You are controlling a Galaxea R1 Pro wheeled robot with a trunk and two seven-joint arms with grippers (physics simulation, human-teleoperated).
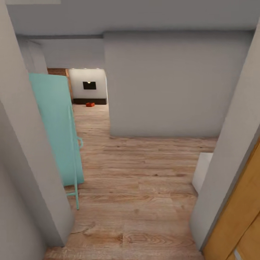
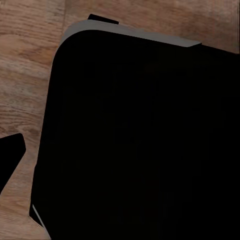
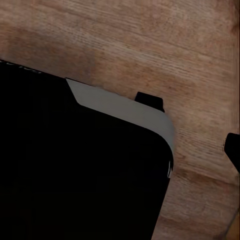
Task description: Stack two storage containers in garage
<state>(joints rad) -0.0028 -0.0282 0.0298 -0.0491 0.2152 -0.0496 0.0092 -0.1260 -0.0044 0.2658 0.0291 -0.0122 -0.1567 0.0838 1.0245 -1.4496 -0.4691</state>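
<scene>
The robot stands in a narrow opening between two pale grey wall edges, looking along a light wood-plank floor (image 1: pixel 144 187). Nearest on the right is the honey-coloured wooden door (image 1: pixel 240 216), open against the grey wall, with a low white block (image 1: pixel 201 173) just beyond it. On the left, a mint-green flat panel on a thin tubular frame (image 1: pixel 57 133) leans out past the grey wall corner and narrows the lane. Ahead, a broad grey wall (image 1: pixel 173 83) blocks the right half, so the only way on is the corridor along its left side.

At the far end of that corridor, one small orange-red rectangular storage container (image 1: pixel 90 104) lies on the planks, in front of a dark low cabinet under a white wall with a black square; a strip of brick shows to the left of it. That is likely the living room.

Both wrist views look down at planks past a rounded black body edged in grey, probably the robot's own base. Whether either pincer is spread or closed, or carries anything, I cannot tell.

The step in hand looks like the drive to fetch a bin. To do it well, steer slightly left once clear of the opening, keep off the green frame's foot, centre on the corridor, and slow well before the bin.
</scene>
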